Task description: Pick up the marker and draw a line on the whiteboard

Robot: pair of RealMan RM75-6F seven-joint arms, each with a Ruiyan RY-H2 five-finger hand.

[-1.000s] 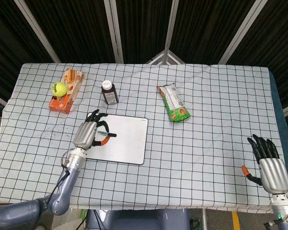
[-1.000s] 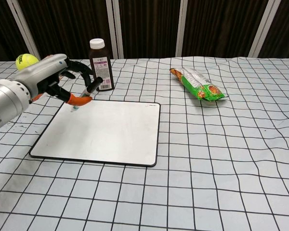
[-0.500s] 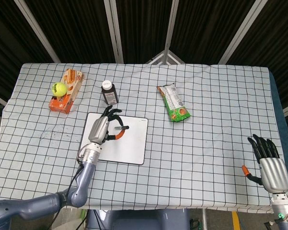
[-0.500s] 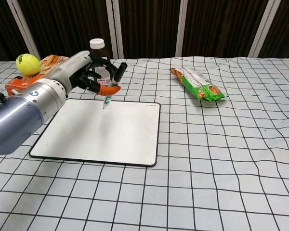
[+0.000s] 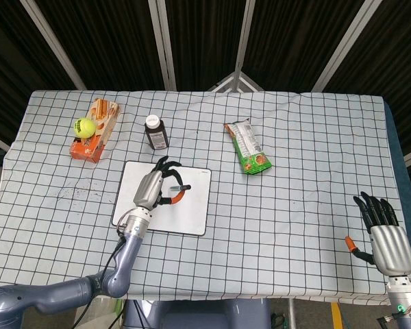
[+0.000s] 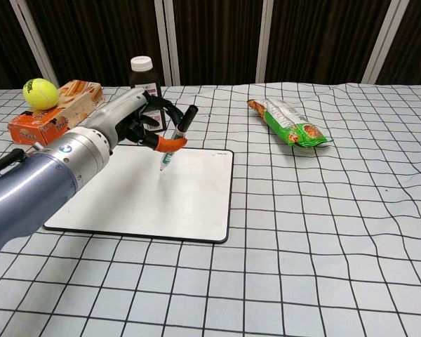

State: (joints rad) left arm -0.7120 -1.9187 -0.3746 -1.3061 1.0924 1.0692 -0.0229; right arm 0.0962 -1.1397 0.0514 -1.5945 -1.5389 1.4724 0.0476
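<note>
The left hand (image 6: 137, 119) pinches the marker (image 6: 175, 144) above the whiteboard (image 6: 147, 193), near its far edge. The marker stands steeply tilted, tip down toward the board, cap end leaning up and right. Beyond the whiteboard stands a brown bottle (image 6: 144, 77). The right hand (image 5: 382, 226) hovers well right of the whiteboard at the worktop (image 5: 294, 192) edge, fingers spread, holding nothing.

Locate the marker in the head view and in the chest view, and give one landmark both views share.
Head view: marker left of centre, pinched by the left hand over the whiteboard.
Chest view: marker upper left, tilted, tip down toward the board.
Shared landmark: the brown bottle just beyond the whiteboard's far edge.
</note>
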